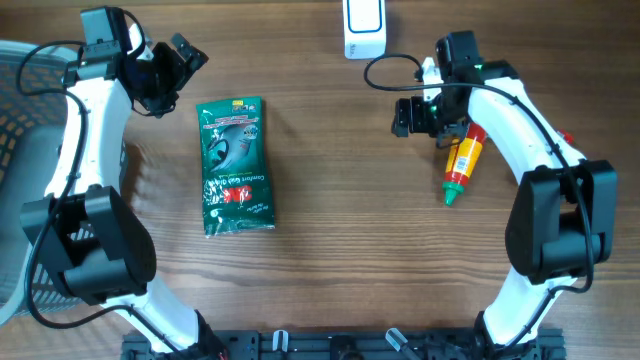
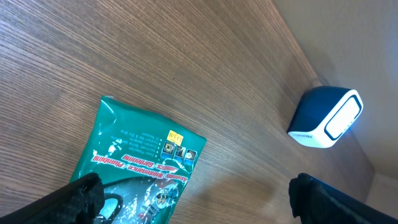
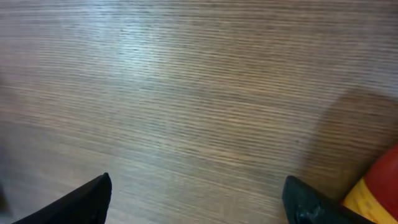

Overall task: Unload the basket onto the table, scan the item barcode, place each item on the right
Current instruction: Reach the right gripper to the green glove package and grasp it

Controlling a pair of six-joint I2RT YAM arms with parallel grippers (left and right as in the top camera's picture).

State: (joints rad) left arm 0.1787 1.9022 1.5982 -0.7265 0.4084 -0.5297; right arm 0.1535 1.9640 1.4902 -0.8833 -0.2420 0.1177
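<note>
From the left I count one grey mesh basket (image 1: 18,120) at the edge of the wooden table (image 1: 330,250), one green foil packet (image 1: 236,166) lying flat, one white-and-blue barcode scanner (image 1: 364,28) at the far edge, and one yellow-and-red squeeze bottle (image 1: 462,162) on its side. My left gripper (image 2: 196,205) hovers by the packet's top corner, fingers spread and empty. My right gripper (image 3: 193,205) hangs just beside the bottle, fingers spread wide, holding nothing.

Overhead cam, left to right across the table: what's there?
Mesh basket → left gripper → green packet → white scanner → right gripper → red and yellow bottle.
</note>
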